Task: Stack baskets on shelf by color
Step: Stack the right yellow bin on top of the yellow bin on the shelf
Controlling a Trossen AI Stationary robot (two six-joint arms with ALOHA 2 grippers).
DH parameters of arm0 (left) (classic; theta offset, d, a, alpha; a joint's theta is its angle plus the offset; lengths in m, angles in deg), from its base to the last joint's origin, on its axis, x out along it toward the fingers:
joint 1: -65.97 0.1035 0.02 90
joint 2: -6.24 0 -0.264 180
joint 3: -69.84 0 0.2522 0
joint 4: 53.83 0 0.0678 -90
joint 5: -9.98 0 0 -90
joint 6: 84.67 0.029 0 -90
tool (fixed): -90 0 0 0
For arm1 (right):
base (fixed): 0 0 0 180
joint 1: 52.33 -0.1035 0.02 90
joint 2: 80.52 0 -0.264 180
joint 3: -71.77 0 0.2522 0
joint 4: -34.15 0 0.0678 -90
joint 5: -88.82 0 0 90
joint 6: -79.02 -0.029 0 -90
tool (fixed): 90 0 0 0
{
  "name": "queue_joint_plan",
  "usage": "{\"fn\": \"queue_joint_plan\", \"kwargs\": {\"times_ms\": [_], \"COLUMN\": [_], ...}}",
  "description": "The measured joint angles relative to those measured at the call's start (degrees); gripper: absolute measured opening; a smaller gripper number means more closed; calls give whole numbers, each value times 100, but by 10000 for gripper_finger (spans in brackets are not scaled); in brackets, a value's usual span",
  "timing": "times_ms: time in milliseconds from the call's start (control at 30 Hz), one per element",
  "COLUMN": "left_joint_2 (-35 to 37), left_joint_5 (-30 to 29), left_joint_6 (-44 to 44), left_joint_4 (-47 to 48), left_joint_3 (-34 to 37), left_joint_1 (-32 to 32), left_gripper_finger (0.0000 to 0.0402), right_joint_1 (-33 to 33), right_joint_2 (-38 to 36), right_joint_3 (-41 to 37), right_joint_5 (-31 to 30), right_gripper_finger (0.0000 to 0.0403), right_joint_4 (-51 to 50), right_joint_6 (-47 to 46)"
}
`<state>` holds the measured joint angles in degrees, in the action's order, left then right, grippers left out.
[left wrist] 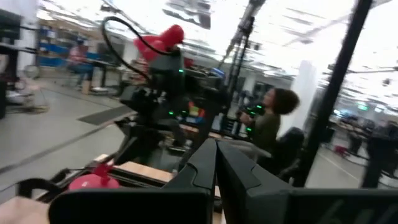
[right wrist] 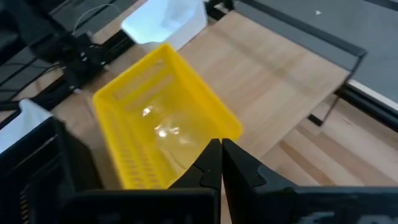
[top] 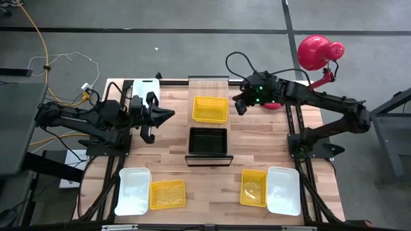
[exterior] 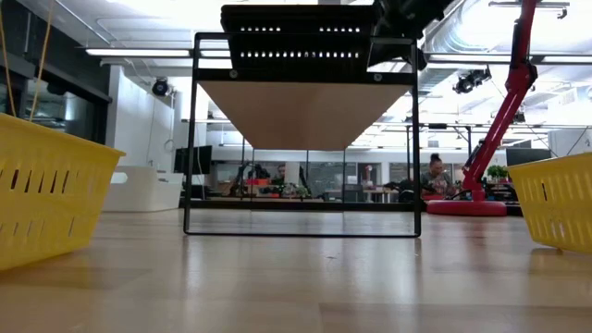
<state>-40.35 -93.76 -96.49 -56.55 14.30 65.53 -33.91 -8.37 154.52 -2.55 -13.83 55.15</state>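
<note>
The shelf [top: 209,83] stands mid-table, running from the far edge toward the near edge. On it sit a yellow basket [top: 210,109] and, nearer, a black basket [top: 208,141], each resting on its base. In the low view the black basket [exterior: 296,37] shows on top of the shelf frame [exterior: 305,139]. My right gripper [top: 239,105] is shut and hovers just right of the yellow basket [right wrist: 155,118], above its corner. My left gripper [top: 169,115] is shut and hangs left of the shelf, holding nothing.
A white basket [top: 146,86] lies at the far left. Near the front edge lie a white basket [top: 133,190] with a yellow one [top: 167,194] beside it, and a yellow basket [top: 254,187] next to a white one [top: 283,190]. A red lamp [top: 318,52] stands far right. A person [left wrist: 270,118] sits beyond the table.
</note>
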Motion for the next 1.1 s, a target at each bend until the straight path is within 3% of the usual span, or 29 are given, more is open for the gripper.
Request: {"fn": "queue_joint_plan", "kwargs": {"times_ms": [433,600,767,967,1100], "left_joint_2": [58,159,168,160,160], "left_joint_5": [70,68,-146,-498,-511], "left_joint_6": [-17,-8,-4,-12,-15], "left_joint_4": [40,63,67,86,84], "left_joint_3": [0,0,0,0,0], "left_joint_1": [7,7,7,7,7], "left_gripper_finger": [0,0,0,0,0], "right_joint_1": [-1033,-1927,-2995,-4144,-4518], "right_joint_2": [-278,-794,-1113,-914,-616], "right_joint_3": [0,2,-23,-489,-972], "right_joint_5": [148,320,548,463,709], "right_gripper_finger": [0,0,0,4,35], "right_joint_4": [-260,-941,-1653,-1820,-1648], "right_joint_6": [-309,-834,-2102,-2918,-3045]}}
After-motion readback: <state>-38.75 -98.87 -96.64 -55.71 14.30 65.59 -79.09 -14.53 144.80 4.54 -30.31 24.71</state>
